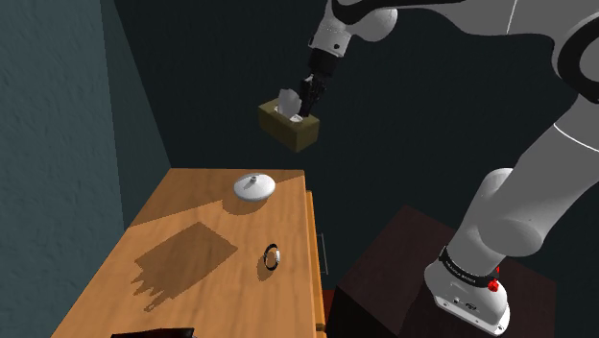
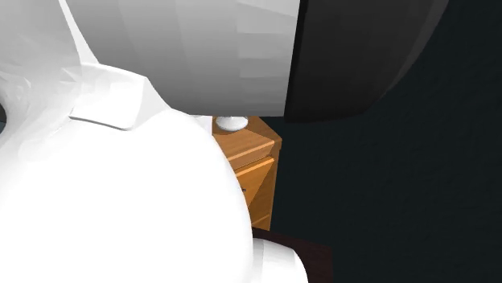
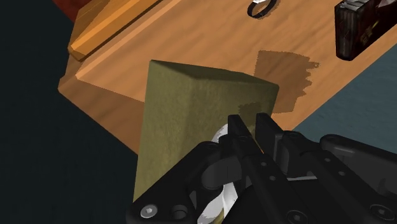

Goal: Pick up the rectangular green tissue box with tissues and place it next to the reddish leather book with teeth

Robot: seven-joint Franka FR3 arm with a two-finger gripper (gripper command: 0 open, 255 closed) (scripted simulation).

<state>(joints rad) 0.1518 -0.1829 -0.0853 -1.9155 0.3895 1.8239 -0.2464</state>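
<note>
The gripper (image 1: pixel 305 104) is clenched on the olive-green tissue box (image 1: pixel 293 127), pinching 1 thin wall beside the tissue opening. The box hangs tilted in the air, high above the far end of the wooden table (image 1: pixel 230 302). In the wrist view the 2 fingers (image 3: pixel 236 127) sit close together on the box's upper rim, so the hold looks narrow. I judge that slow, smooth travel matters here, with no wrist twist that could swing the box loose. The dark book (image 1: pixel 154 334) lies at the table's near end, beyond the white lidded dish (image 1: pixel 254 186) and the small ring (image 1: pixel 272 256). Carry the box high over both, level it, then lower it flat just beside the book before letting go
</note>
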